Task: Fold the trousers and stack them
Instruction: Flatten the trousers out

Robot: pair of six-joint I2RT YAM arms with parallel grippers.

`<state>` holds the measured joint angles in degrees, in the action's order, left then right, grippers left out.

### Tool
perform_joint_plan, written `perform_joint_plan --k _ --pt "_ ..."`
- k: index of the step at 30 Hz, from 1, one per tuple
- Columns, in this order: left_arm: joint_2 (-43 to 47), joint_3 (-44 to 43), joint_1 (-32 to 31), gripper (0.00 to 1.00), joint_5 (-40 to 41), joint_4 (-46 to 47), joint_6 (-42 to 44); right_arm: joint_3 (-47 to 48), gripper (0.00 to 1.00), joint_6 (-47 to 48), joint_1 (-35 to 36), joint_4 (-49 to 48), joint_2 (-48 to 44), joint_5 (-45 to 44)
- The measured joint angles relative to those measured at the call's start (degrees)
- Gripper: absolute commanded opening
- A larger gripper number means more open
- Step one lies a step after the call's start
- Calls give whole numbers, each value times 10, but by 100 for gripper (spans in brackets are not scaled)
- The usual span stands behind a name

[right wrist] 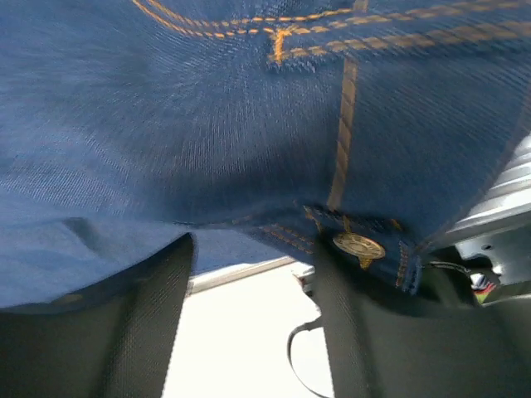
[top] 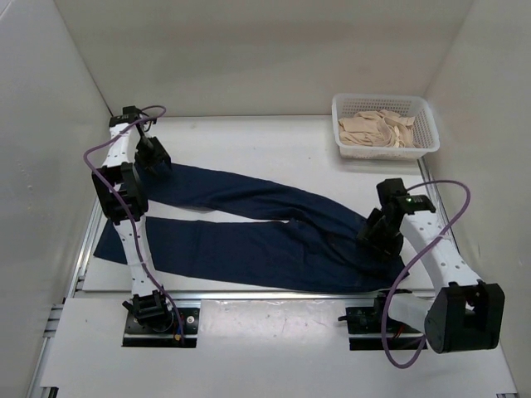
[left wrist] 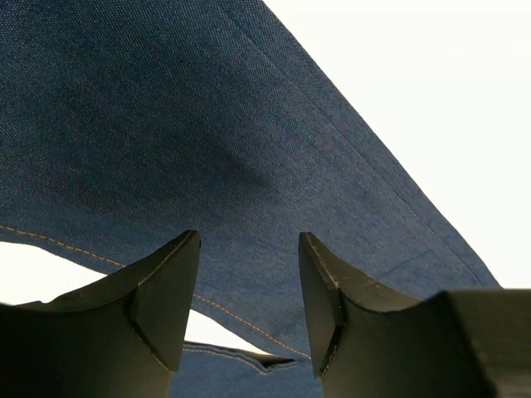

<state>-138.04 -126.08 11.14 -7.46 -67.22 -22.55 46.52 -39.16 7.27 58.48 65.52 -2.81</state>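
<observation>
The dark navy trousers (top: 274, 236) lie spread on the white table (top: 249, 141), waist at the right and both legs stretching left in a V. My left gripper (top: 154, 159) is open at the far leg's left end. In the left wrist view its fingertips (left wrist: 174, 282) straddle denim (left wrist: 207, 141) near a tan-stitched hem, gripper (left wrist: 249, 249) holding nothing. My right gripper (top: 375, 235) is at the waist. In the right wrist view its jaws stand apart, gripper (right wrist: 253, 249) open, with the waistband and its brass button (right wrist: 358, 245) lying over the fingertips.
A white basket (top: 382, 99) with beige cloth garments (top: 377, 128) stands at the back right. White walls close in the table on three sides. A metal rail (top: 249, 294) runs along the table's near edge by the arm bases.
</observation>
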Motion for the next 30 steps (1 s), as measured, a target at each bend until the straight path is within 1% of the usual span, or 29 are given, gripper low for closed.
perform_joint_plan --k 2,3,4,5,6,7,8,9,10,11,14,15,17,19,24,27,28,29,30 --pt "3 0 0 63 -1 0 0 40 38 -3 0 11 2 -22" --pt "4 0 0 63 -2 0 0 68 25 -1 0 12 8 -33" --pt "5 0 0 63 -2 0 0 104 19 2 0 9 19 -46" --pt "6 0 0 63 -2 0 0 144 17 5 0 5 39 -57" --pt "7 0 0 63 -2 -1 0 183 18 11 0 0 61 -66" --pt "9 0 0 63 -2 -1 0 223 26 18 -1 -15 89 -74" --pt "10 0 0 63 -2 -1 0 254 37 24 -1 -27 117 -80" --pt "11 0 0 63 -2 -1 0 286 44 31 -2 -38 149 -85" --pt "13 0 0 63 -2 -1 0 311 57 40 -6 -53 181 -88" --pt "15 0 0 63 -2 -1 0 330 60 49 -8 -63 212 -90" --pt "22 0 0 63 -2 -1 0 368 55 70 -20 -84 302 -87" --pt "24 0 0 63 -3 -1 0 369 50 76 -23 -91 323 -83" --pt "27 0 0 63 -4 -1 1 355 45 85 -27 -101 355 -66" --pt "30 2 0 63 -5 -1 1 307 41 90 -28 -120 352 -46" --pt "35 5 0 63 -5 -1 5 157 41 102 -17 -130 285 3" --pt "35 5 0 63 -5 -1 7 108 45 109 -11 -121 231 13" --pt "35 5 0 63 -5 -1 7 101 48 111 -11 -121 215 13" --pt "35 5 0 63 -5 -1 7 98 69 112 -11 -120 203 11" --pt "35 5 0 63 -5 -1 7 98 80 109 -12 -121 194 9"
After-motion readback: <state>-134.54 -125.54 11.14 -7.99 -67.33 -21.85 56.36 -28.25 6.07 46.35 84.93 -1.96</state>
